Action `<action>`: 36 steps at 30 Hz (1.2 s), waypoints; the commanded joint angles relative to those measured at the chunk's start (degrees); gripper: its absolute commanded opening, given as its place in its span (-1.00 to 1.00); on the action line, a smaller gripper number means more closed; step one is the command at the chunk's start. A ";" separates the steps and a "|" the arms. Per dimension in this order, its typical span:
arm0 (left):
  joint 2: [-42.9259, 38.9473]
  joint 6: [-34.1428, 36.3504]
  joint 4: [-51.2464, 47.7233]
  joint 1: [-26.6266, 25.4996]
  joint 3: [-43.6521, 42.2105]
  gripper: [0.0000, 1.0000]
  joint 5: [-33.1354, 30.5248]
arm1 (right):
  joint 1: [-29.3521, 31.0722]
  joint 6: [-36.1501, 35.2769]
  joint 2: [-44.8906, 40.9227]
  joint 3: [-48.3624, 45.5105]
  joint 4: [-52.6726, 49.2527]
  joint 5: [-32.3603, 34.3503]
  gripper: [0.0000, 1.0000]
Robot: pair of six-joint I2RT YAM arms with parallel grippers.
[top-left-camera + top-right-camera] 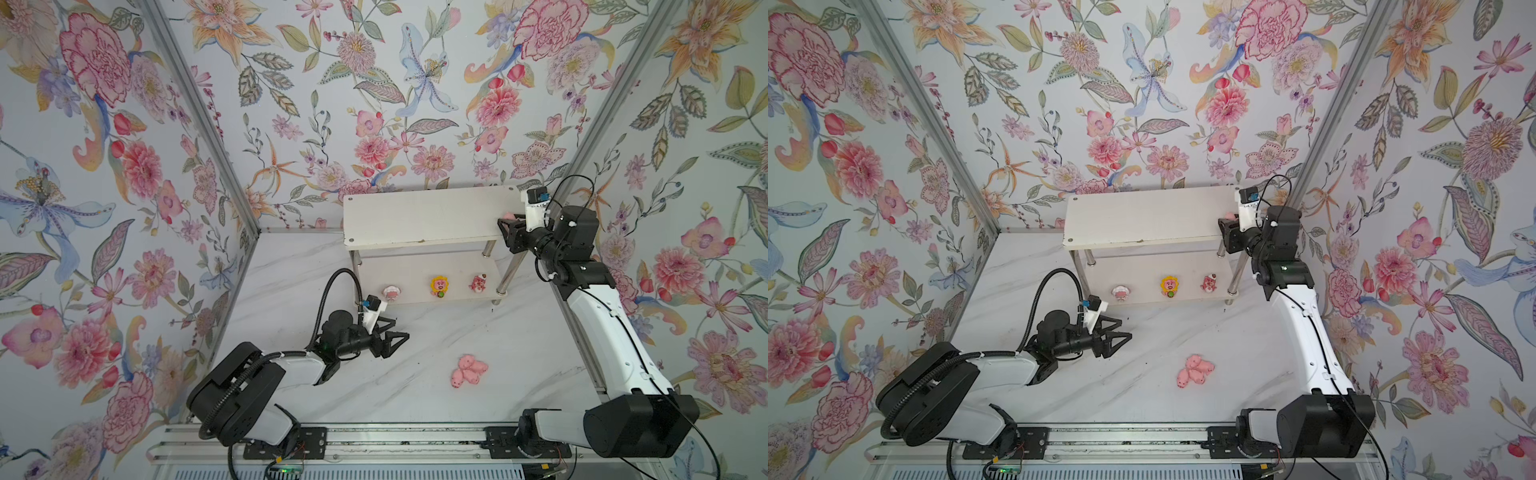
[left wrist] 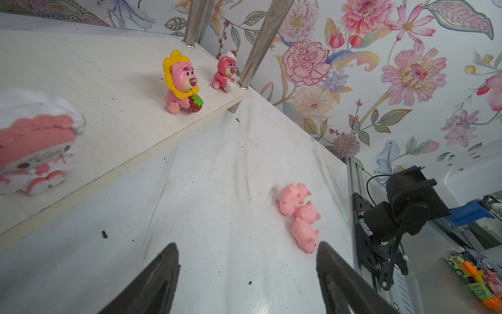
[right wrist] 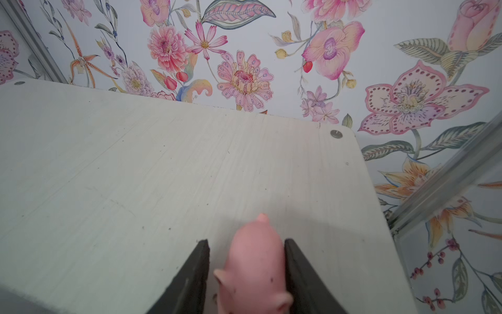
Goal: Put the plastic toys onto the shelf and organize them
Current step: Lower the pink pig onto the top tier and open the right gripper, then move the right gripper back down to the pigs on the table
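The shelf (image 1: 428, 216) (image 1: 1142, 216) stands at the back of the table. On its top board (image 3: 163, 176), near the right end, a pale pink pig (image 3: 255, 261) (image 1: 508, 216) lies between the jaws of my right gripper (image 3: 247, 241) (image 1: 505, 223). The jaws are open, with a gap showing on one side of the pig. A white-pink toy (image 1: 390, 292) (image 2: 35, 141), a yellow sunflower-faced one (image 1: 439, 286) (image 2: 182, 81) and a dark pink bear (image 1: 478, 284) (image 2: 225, 73) stand in a row on the lower board (image 2: 108, 95). A cluster of pigs (image 1: 469, 370) (image 1: 1195, 370) (image 2: 298, 209) lies on the table. My left gripper (image 1: 400, 329) (image 1: 1125, 328) (image 2: 247, 244) is open and empty, left of the cluster.
Chrome legs (image 2: 260, 40) hold the shelf's boards at the corners. Floral walls close in the back and both sides. A metal rail (image 1: 374, 440) with both arm bases runs along the front edge. Small dark specks dot the marble-patterned tabletop (image 1: 436, 332).
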 commanded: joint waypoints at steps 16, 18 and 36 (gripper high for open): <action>-3.85 1.19 -1.10 0.72 -0.05 0.71 -1.22 | -0.17 7.00 -6.15 5.29 -6.58 6.87 0.66; -3.76 1.29 -0.94 0.71 -0.05 0.72 -1.17 | -0.16 8.12 -8.20 5.72 -8.84 9.24 0.67; 0.41 6.67 -7.05 -5.07 -0.27 0.68 -5.59 | 32.84 28.68 -30.40 -29.13 -29.94 27.32 0.28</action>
